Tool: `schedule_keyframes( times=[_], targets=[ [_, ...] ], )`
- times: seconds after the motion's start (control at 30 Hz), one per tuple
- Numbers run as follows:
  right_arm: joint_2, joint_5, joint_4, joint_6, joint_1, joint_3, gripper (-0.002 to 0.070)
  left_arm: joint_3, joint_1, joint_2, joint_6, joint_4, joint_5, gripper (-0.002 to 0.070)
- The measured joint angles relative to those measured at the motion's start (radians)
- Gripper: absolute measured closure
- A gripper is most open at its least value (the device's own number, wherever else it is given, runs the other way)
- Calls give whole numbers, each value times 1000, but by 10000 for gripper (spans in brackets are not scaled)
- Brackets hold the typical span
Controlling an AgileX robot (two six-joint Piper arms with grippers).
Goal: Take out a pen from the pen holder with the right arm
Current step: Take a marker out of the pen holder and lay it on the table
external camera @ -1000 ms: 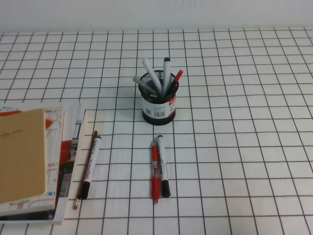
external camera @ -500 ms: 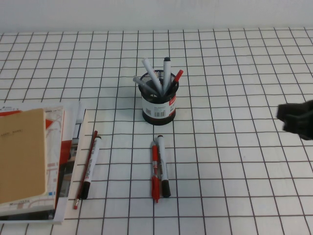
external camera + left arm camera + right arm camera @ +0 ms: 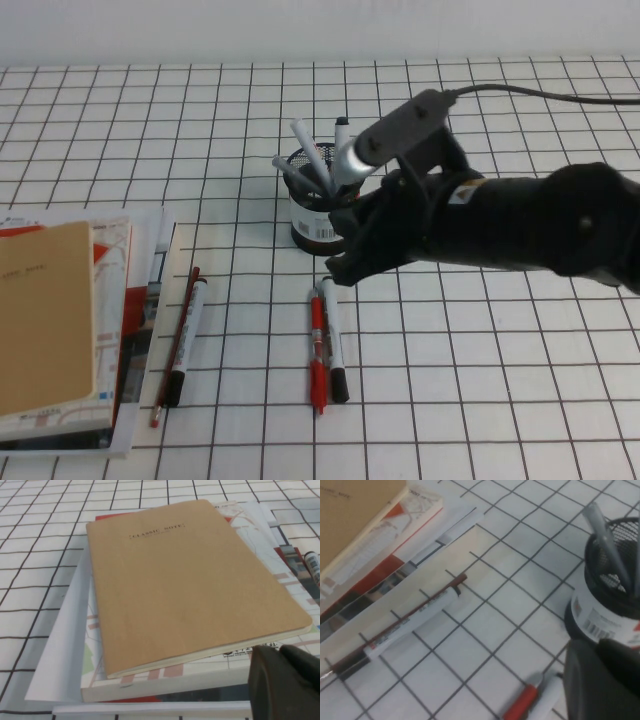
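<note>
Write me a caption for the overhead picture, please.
Right gripper low beside the mesh pen holder, near two loose pens; left gripper off-frame by the tan notebook.

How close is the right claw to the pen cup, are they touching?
Cannot tell. In the high view the right gripper overlaps the pen holder, and the right wrist view hides any gap. The left gripper hovers by the notebook.
</note>
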State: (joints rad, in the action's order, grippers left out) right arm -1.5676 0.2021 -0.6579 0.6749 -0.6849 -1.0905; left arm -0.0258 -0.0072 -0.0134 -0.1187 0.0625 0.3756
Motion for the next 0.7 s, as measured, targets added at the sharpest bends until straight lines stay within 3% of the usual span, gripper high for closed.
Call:
schedule_keyframes(
  times=[0.3, 0.7],
  targets=[
    [-164, -173, 61, 34, -34, -71, 405, 0, 0, 0, 0, 0, 0, 679],
    [-302, -309, 225, 36, -57, -181, 370, 0, 0, 0, 0, 0, 0, 679]
  ],
)
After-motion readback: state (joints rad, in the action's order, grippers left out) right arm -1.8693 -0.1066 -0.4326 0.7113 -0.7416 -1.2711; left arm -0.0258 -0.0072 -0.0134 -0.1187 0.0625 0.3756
